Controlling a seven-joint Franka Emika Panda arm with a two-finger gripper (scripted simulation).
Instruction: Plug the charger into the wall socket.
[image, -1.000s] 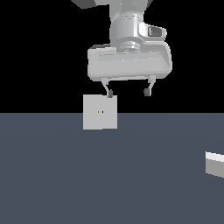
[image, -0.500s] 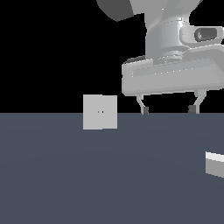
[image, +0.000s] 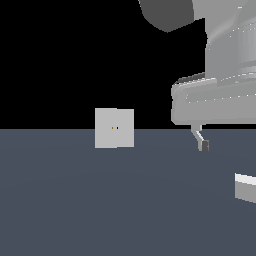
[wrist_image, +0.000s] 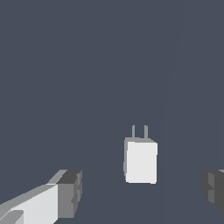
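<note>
Pincer (wrist_image: 142, 192) spread wide, empty, above the small light-grey rectangular charger (wrist_image: 140, 161) lying on the dark worktop (image: 100, 200); grasp and insertion into the flat light-grey square wall socket (image: 114, 128) remain.

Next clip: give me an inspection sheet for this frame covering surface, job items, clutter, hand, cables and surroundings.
Surface: flat dark blue-grey floor.
Job items: charger lies on the floor, two prongs showing, not held; wall socket stands upright at the exterior view's left, nothing plugged in.
Clutter: nothing seen.
Hand: hand open, fingers either side of the charger, not touching it.
Cables: nothing seen.
Surroundings: black background.
</note>
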